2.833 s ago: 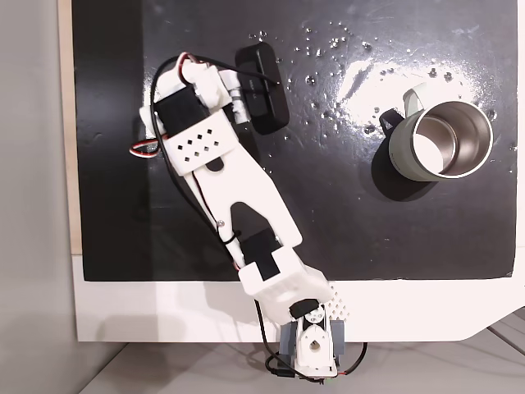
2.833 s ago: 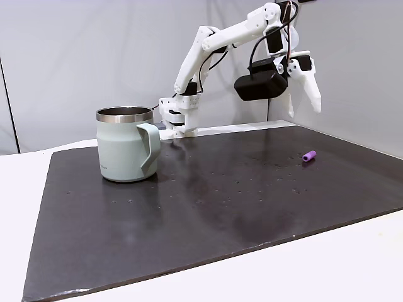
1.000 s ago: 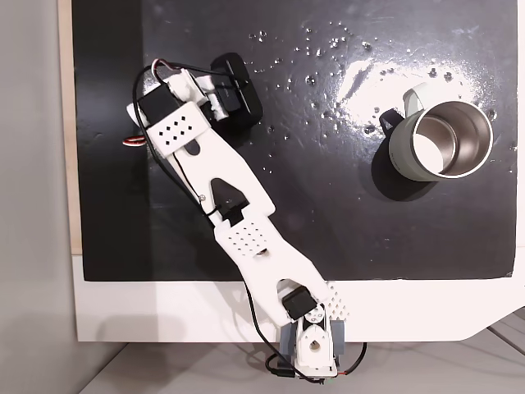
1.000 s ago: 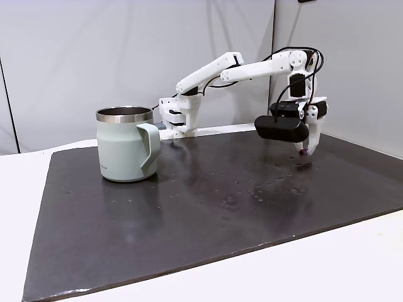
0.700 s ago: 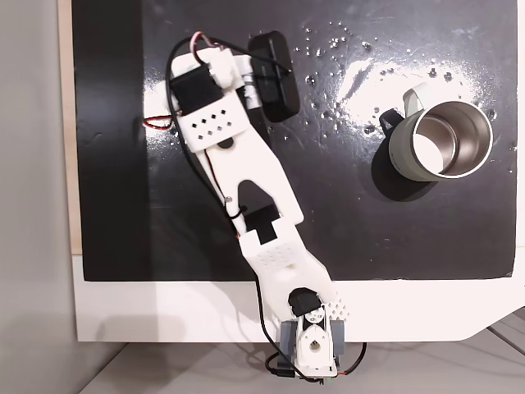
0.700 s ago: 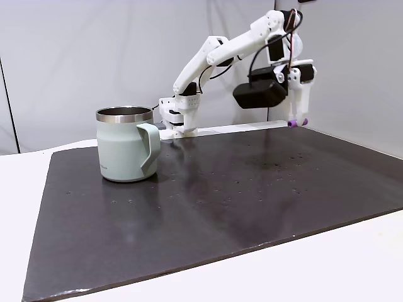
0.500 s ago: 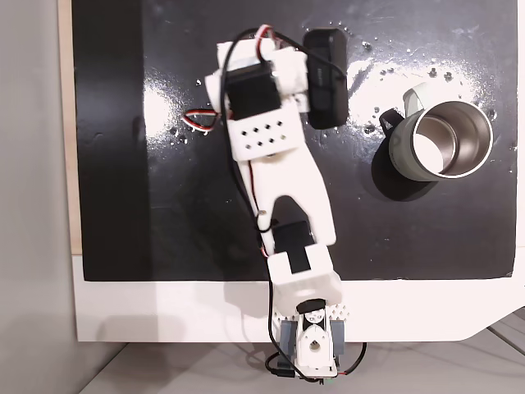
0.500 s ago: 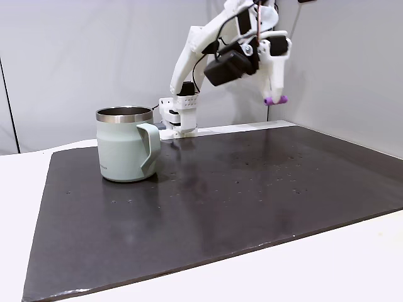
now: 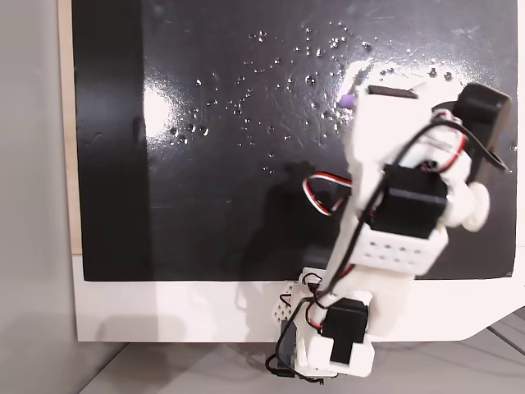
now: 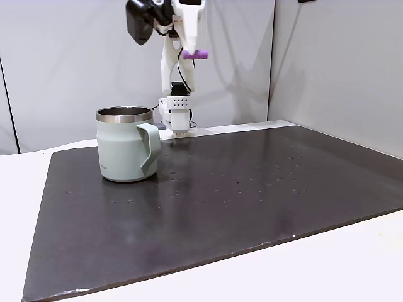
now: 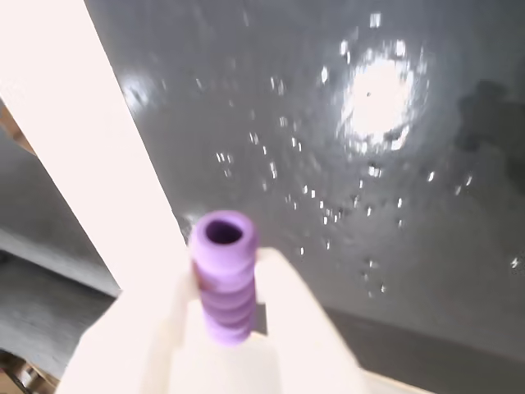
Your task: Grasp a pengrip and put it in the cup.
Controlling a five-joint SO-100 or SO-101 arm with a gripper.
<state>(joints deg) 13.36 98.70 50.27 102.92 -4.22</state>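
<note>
My gripper (image 10: pixel 192 53) is shut on the purple ribbed pengrip (image 10: pixel 196 55), high in the air, above and to the right of the cup (image 10: pixel 126 145) in a fixed view from the side. The pale grey-green cup stands on the black mat, handle toward the camera. From above, the pengrip (image 9: pixel 348 100) peeks out at the gripper (image 9: pixel 354 98) tip, and my white arm hides the cup. In the wrist view the pengrip (image 11: pixel 223 283) sits between my white fingers (image 11: pixel 299 324), its open end facing the camera.
The black mat (image 10: pixel 252 189) lies on a white table (image 9: pixel 164 312). The arm's base (image 10: pixel 176 116) stands at the mat's far edge, behind the cup. A grey wall panel (image 10: pixel 340 69) rises at the right.
The gripper closed on the pengrip on the mat and lifted it. The arm then swung across the mat toward the cup, rising high.
</note>
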